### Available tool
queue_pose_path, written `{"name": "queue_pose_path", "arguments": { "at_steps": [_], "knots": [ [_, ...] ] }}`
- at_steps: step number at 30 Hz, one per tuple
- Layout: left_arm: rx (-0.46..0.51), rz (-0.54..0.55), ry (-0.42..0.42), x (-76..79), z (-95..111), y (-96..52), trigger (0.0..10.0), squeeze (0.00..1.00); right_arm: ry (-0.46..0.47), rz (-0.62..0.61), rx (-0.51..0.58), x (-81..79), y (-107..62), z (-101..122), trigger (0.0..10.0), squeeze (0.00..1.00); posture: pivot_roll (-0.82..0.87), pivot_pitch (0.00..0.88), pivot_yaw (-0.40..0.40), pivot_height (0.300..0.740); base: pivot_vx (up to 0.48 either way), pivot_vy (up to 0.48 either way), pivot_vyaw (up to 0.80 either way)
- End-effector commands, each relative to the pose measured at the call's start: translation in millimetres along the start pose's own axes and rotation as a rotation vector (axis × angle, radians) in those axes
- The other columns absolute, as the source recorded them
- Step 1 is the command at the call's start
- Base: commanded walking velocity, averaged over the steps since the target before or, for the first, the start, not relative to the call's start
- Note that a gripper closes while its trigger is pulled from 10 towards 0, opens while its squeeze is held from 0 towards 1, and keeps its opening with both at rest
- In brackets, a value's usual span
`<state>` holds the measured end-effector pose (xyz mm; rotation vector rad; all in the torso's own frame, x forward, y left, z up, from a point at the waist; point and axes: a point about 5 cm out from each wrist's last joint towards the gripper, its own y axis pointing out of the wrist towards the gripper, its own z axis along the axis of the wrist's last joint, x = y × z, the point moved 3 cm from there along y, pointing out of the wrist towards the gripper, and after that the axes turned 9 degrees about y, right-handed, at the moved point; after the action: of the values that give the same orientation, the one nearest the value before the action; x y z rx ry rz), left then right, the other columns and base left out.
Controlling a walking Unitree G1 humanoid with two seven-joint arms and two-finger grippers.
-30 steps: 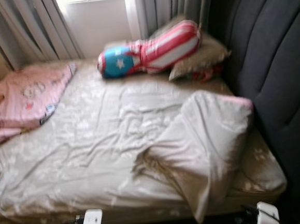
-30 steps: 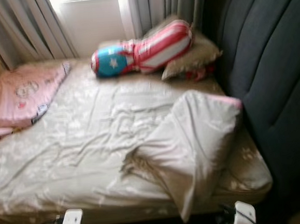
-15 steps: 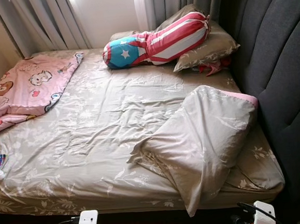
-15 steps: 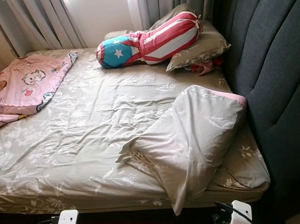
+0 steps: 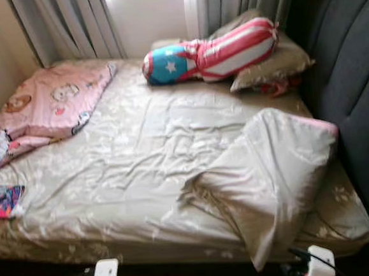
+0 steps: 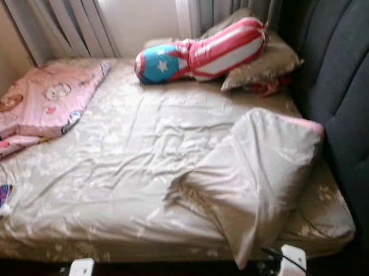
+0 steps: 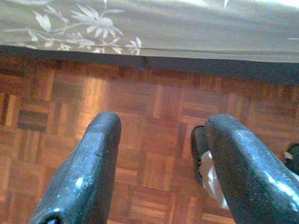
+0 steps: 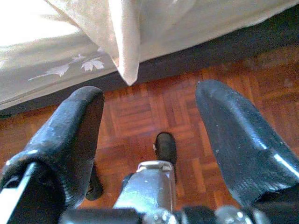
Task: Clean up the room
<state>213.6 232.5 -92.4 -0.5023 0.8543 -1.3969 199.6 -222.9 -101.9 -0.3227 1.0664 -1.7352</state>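
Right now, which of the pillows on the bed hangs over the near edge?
The big beige pillow beside the dark headboard: its corner droops past the mattress edge. The striped red-white-blue bolster and the beige pillow under it lie far back by the curtains.

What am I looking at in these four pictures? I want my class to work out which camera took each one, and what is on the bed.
A humanoid robot stands at the side of a bed. Two pictures come from the twin cameras in its head, looking down at the beige floral bedsheet. On it lie a rumpled beige pillow with a corner drooping over the bed's edge, a red, white and blue striped bolster with a star, a pink cartoon-print blanket, and a small colourful item too blurred to name. The other two pictures come from wrist cameras. They show the left gripper and right gripper, each with two black fingers spread open, holding nothing, above the wooden parquet floor.
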Motion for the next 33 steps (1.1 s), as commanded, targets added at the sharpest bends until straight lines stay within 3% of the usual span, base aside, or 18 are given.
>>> {"name": "queue_pose_path", "arguments": {
  "at_steps": [1, 30, 33],
  "knots": [
    [-0.013, -0.020, -0.008, 7.7, -2.6, -0.1, 10.0, 0.00, -0.004, -0.023, -0.006, 9.2, -2.0, -0.8, 10.0, 0.00, 0.02, 0.040, -0.003, 0.740, 0.000, 0.000, 0.00],
    [-0.009, -0.026, -0.017, 8.0, -2.5, -0.2, 10.0, 0.00, -0.041, -0.001, -0.008, 7.2, -1.8, 0.0, 10.0, 0.00, 0.02, 0.031, 0.000, 0.740, 0.000, 0.000, 0.00],
    [-0.009, -0.026, -0.016, 7.8, -2.7, -0.3, 10.0, 0.00, -0.057, 0.003, 0.000, 6.8, -1.9, 0.9, 10.0, 0.00, 0.01, 0.024, 0.004, 0.740, 0.000, 0.000, 0.80]
  ]
}}
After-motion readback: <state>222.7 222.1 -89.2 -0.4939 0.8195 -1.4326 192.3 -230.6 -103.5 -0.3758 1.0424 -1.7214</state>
